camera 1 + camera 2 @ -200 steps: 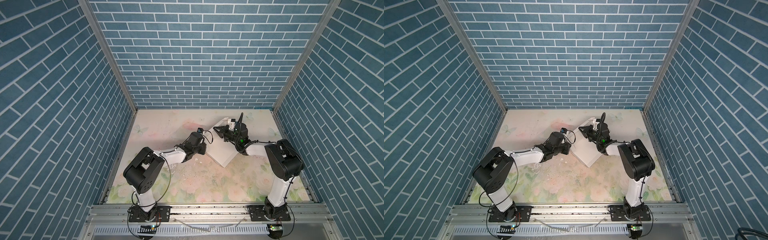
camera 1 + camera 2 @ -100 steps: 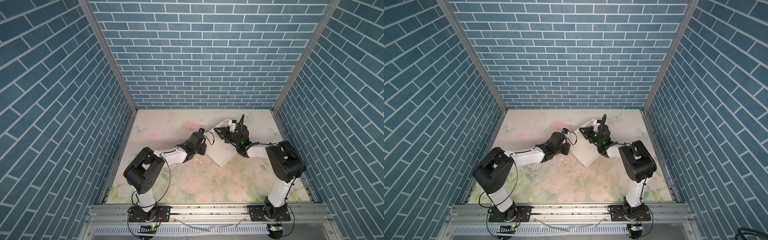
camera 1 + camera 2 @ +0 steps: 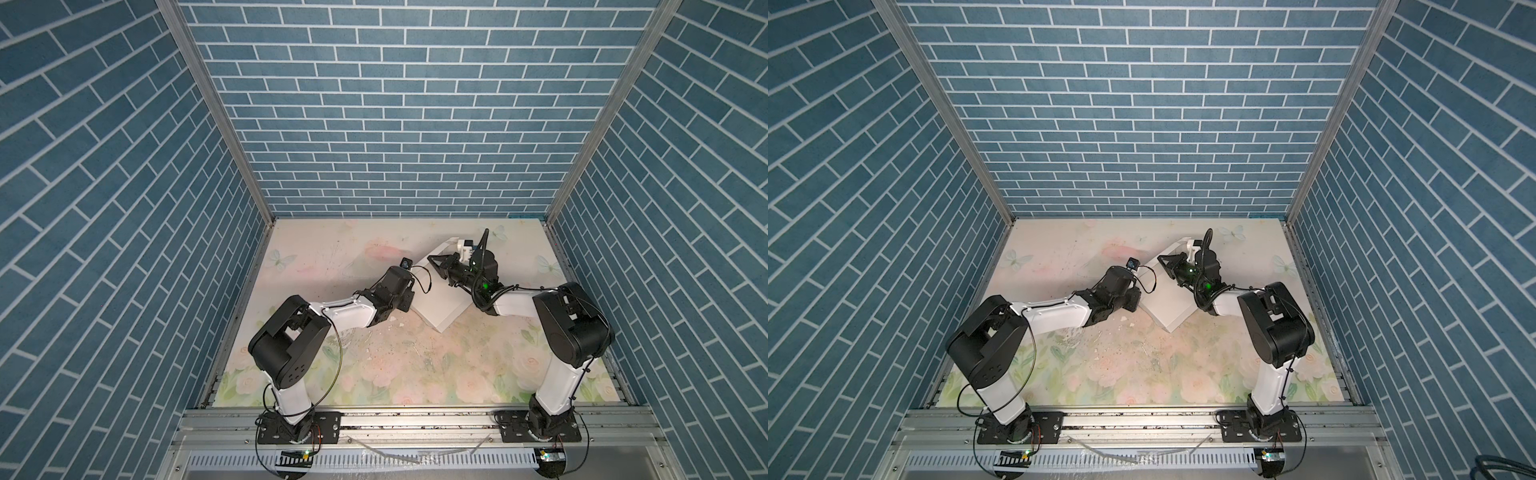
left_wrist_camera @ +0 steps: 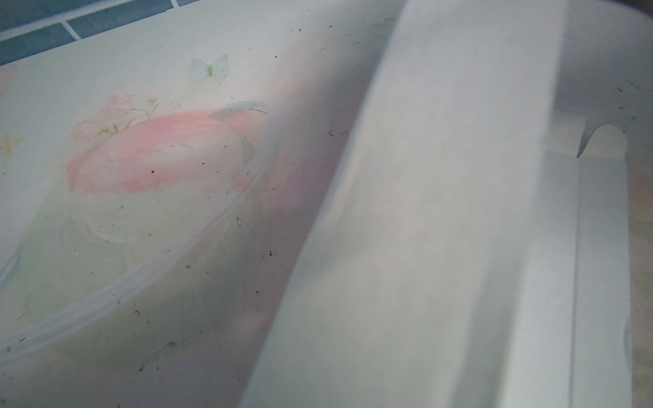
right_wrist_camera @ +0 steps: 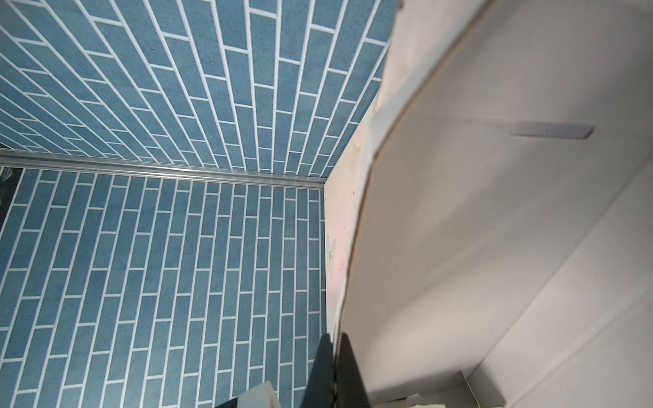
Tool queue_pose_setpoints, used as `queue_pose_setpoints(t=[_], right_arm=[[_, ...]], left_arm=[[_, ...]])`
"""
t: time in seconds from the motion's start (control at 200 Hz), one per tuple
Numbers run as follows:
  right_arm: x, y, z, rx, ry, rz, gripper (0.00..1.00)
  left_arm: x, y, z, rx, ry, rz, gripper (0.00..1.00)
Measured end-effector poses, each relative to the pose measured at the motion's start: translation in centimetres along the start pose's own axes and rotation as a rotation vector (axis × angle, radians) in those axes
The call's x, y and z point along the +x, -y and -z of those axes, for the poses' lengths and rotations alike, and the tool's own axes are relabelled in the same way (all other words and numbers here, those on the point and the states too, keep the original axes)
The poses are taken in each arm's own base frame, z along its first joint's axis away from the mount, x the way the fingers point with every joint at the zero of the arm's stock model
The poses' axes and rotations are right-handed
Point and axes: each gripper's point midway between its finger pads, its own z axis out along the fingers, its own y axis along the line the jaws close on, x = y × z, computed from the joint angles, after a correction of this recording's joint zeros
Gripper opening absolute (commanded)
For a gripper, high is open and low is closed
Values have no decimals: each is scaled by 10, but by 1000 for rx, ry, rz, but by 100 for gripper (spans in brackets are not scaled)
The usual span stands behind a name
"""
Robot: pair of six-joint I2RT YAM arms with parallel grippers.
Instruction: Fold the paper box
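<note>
The white paper box lies partly folded on the floral table, right of centre and turned diagonally. My right gripper reaches over its far side. In the right wrist view its black fingers are shut on the edge of a raised box flap, which has a small slot in it. My left gripper sits low against the box's left edge, its fingers hidden. In the left wrist view a box wall and two rounded tabs show.
The floral table is closed in by blue brick walls on three sides, with a metal rail along the front. Small crumbs of debris lie near the box's near-left side.
The box and the right gripper have barely moved. The left arm has barely moved.
</note>
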Motion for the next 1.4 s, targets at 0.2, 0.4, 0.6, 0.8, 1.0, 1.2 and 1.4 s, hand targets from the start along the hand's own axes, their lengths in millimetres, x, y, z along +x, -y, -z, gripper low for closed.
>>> queue_pose_setpoints(t=[0.2, 0.4, 0.6, 0.8, 1.0, 1.2, 1.4], right_arm=[[0, -2, 2, -20, 14, 8, 0], [4, 4, 5, -23, 33, 5, 0], [7, 8, 11, -37, 66, -10, 0], [8, 4, 11, -57, 76, -19, 0], [11, 4, 10, -61, 75, -24, 0], [11, 4, 9, -60, 78, -24, 0], [11, 4, 9, -57, 83, -25, 0]], left_arm=[[-5, -6, 2, -52, -5, 5, 31], [-6, -11, 1, -105, -14, 50, 35], [-7, -15, -2, -146, -21, 83, 33], [-10, -19, -4, -184, -14, 103, 37], [-10, -23, -7, -214, -9, 116, 35], [-11, -27, -7, -239, -3, 117, 28], [-11, -29, -7, -253, 0, 119, 21]])
